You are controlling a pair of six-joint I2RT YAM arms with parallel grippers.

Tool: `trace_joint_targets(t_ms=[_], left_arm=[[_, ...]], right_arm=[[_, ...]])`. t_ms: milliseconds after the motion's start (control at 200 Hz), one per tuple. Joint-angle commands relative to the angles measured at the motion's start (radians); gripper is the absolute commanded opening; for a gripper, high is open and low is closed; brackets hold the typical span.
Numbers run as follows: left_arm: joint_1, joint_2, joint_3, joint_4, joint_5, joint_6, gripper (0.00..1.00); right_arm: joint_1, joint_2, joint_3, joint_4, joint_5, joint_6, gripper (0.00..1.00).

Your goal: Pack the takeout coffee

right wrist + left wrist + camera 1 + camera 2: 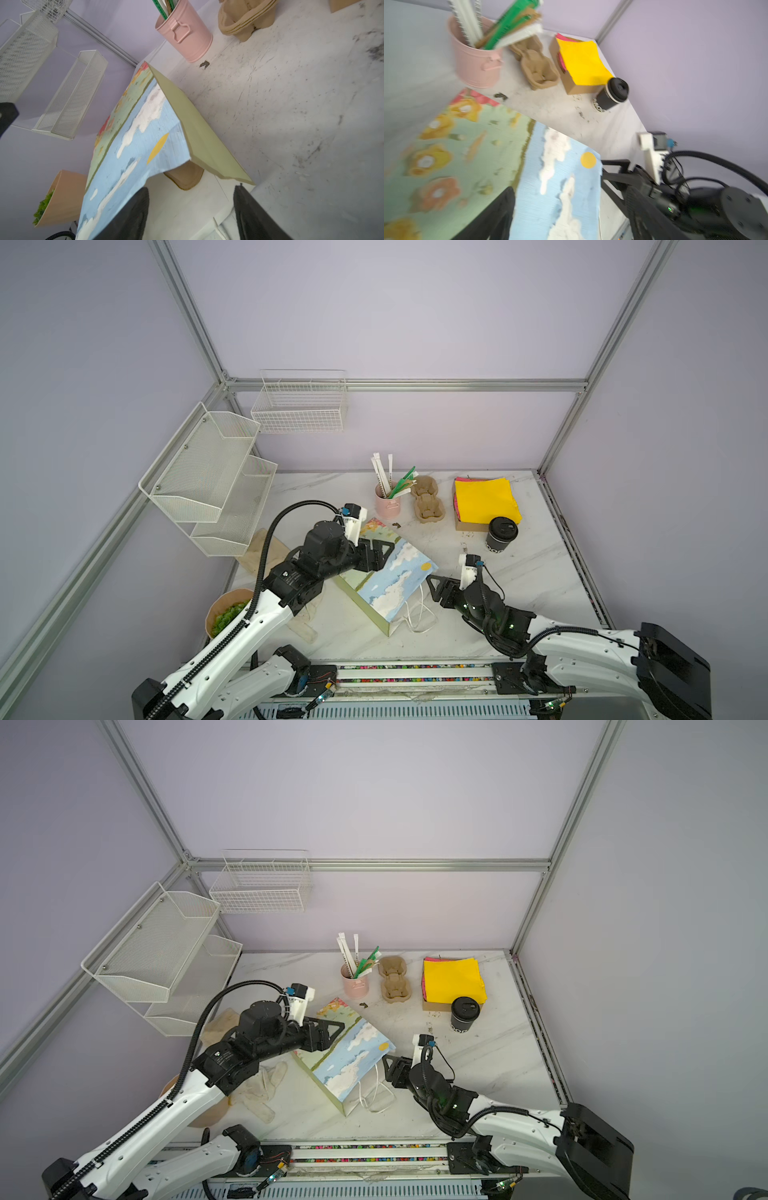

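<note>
Upright, a small black lidded paper cup sits on the marble desk. Left gripper and right gripper fingers stand apart.

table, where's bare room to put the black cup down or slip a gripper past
Widest bare patch of table: right of the right gripper, in front of the black cup. Also the back left corner between the mesh shelf and pink cup. Crowded: the back row through the yellow napkins, and around the paper bag.
</note>
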Motion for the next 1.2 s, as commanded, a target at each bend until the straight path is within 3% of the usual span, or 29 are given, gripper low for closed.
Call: trace_joint_targets(t_ms=[0, 100, 185, 370, 600, 750, 975, 1070, 1195], left_arm=[[0.137, 0.036, 0.118, -0.132, -0.04, -0.032, 0.84], [0.231, 0.073, 0.138, -0.187, -0.054, -0.061, 0.84], [0.286, 0.086, 0.132, -0.203, -0.057, -0.08, 0.85], [0.373, 0.124, 0.111, -0.225, -0.097, -0.078, 0.85], [0.402, 0.187, 0.1, -0.233, -0.169, -0.055, 0.86], [0.414, 0.264, 0.104, -0.228, -0.136, -0.065, 0.86], [0.438, 0.342, 0.121, -0.222, -0.077, -0.087, 0.86], [0.44, 0.378, 0.124, -0.219, -0.034, -0.087, 0.86], [0.44, 0.391, 0.119, -0.201, 0.009, -0.1, 0.86]], right_arm=[[-0.027, -0.107, 0.035, -0.201, 0.001, 0.018, 0.69], [-0.029, -0.159, 0.075, -0.293, -0.02, 0.034, 0.73], [-0.028, -0.166, 0.101, -0.266, -0.099, 0.018, 0.76], [-0.024, -0.011, 0.177, -0.123, -0.275, 0.028, 0.76], [0.003, 0.039, 0.204, -0.106, -0.264, 0.107, 0.72], [0.004, 0.038, 0.174, -0.024, -0.304, 0.188, 0.68], [0.03, -0.043, 0.218, -0.218, -0.229, 0.203, 0.67], [0.032, 0.003, 0.259, -0.261, -0.25, 0.207, 0.67], [0.051, 0.093, 0.264, -0.185, -0.283, 0.219, 0.67]])
